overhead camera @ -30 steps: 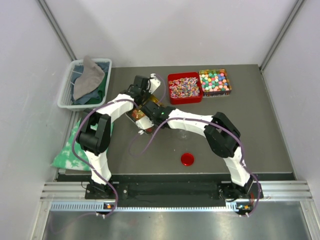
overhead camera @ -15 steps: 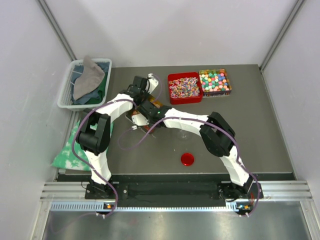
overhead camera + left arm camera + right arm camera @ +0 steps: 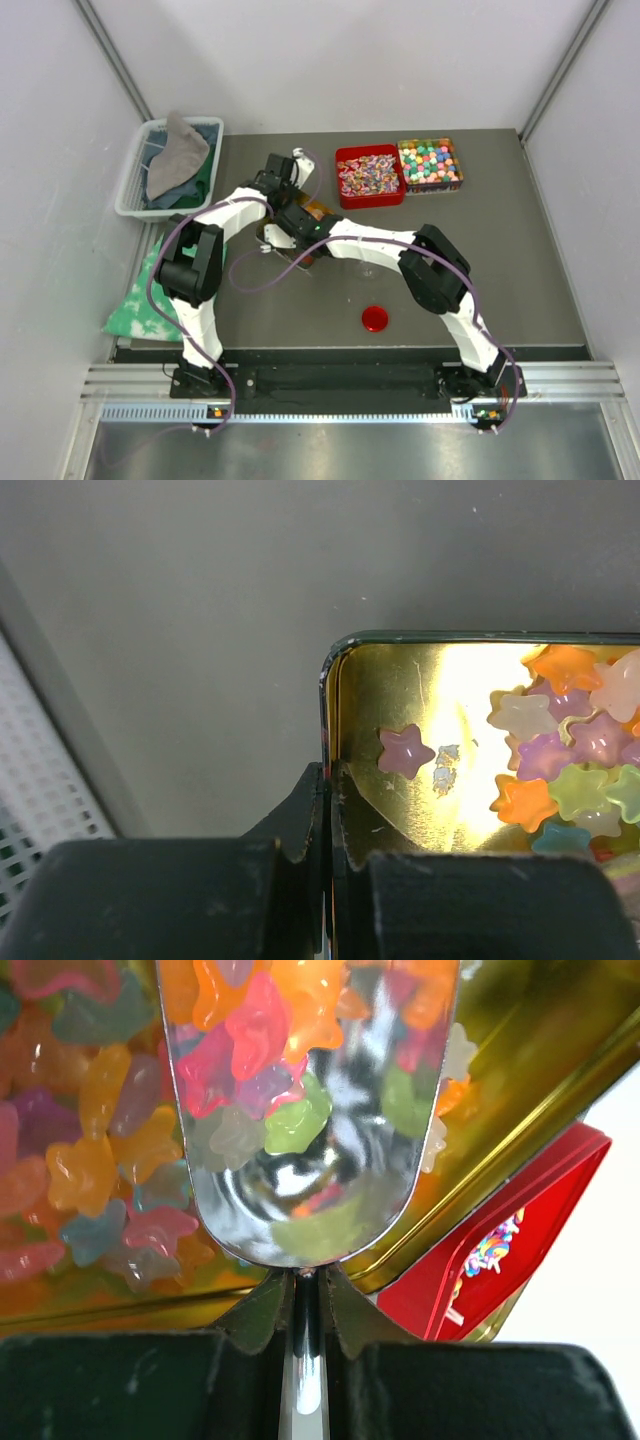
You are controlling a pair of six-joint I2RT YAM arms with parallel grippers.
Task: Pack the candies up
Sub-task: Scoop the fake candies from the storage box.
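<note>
Though arms mostly hide the gold tin, left gripper pinches its wall; right gripper clamps a scoop of candies.

top view: the left arm and right arm cover most of the gold tin. left wrist view: right and bottom edges cut the tin off. right wrist view: the top edge cuts off the scoop and the candies in it.
</note>
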